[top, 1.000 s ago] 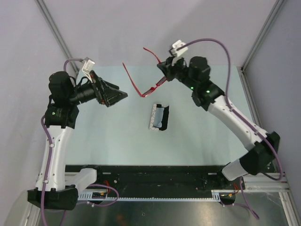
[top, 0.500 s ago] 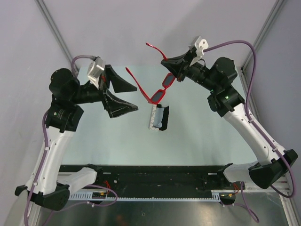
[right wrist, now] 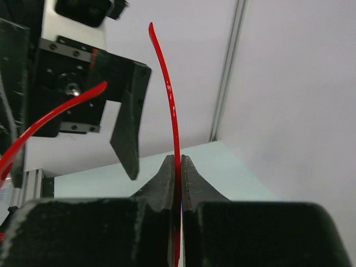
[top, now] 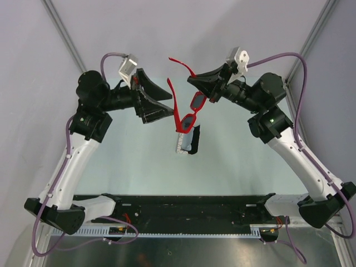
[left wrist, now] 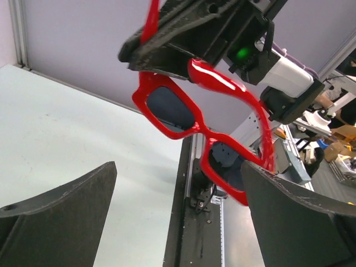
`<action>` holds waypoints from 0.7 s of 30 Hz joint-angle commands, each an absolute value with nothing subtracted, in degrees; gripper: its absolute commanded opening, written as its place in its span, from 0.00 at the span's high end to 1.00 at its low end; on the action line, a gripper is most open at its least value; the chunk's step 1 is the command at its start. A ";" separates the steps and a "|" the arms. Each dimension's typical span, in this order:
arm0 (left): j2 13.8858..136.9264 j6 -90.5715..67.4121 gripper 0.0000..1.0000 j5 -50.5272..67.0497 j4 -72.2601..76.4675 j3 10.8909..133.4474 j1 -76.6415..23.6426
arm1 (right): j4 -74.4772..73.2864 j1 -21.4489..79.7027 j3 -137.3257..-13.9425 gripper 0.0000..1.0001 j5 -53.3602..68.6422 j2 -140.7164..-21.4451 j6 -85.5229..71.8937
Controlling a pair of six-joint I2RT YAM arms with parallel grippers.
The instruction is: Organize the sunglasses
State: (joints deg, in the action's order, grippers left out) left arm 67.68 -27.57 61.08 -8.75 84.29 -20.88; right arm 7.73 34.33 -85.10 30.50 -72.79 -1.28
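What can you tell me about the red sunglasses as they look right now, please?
The sunglasses have a glossy, thin bright-red plastic frame, angular dark lenses and two slim red temple arms, both unfolded. They hang in the air above the table with the front steeply tilted, roughly over a white case. The right gripper is shut on one temple arm. The open left gripper is close to the other temple arm; whether it touches cannot be told.

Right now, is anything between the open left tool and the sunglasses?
Nothing visible. The sunglasses hang in the air from the right tool, which is shut on one temple arm. Nothing lies between them and the open left tool.
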 commanded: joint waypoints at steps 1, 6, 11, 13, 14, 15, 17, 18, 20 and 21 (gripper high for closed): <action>67.23 -31.73 0.00 59.76 -3.43 84.38 -22.23 | 10.64 36.73 -85.43 1.00 30.50 -70.84 -0.18; 68.11 -33.40 0.00 59.77 -1.94 83.68 -23.73 | 9.67 39.02 -85.43 1.00 28.13 -70.84 1.84; 67.59 -32.97 0.00 59.77 -1.32 82.10 -23.91 | 9.58 40.25 -84.99 1.00 25.32 -69.87 3.43; 65.93 -31.13 0.00 59.07 -1.32 81.30 -23.38 | 9.84 40.25 -84.82 1.00 24.53 -69.61 4.04; 65.31 -30.50 0.00 58.71 -1.32 80.17 -22.25 | 9.76 40.25 -84.81 1.00 24.00 -69.35 4.57; 63.82 -29.89 0.00 58.28 -1.32 79.37 -21.45 | 9.76 40.08 -84.81 1.00 23.73 -69.17 4.83; 62.85 -29.27 0.00 57.66 -1.41 77.53 -19.09 | 9.58 39.64 -84.81 1.00 23.38 -68.82 5.18; 62.58 -29.35 0.00 58.27 -1.32 77.26 -18.38 | 9.49 39.55 -84.81 1.00 23.38 -68.73 5.27; 62.66 -30.23 0.00 61.16 -1.32 77.25 -17.32 | 9.49 38.94 -84.81 1.00 23.55 -68.82 5.27; 62.75 -30.41 0.00 62.56 -1.32 77.52 -17.40 | 9.23 39.02 -84.81 1.00 23.64 -68.73 5.27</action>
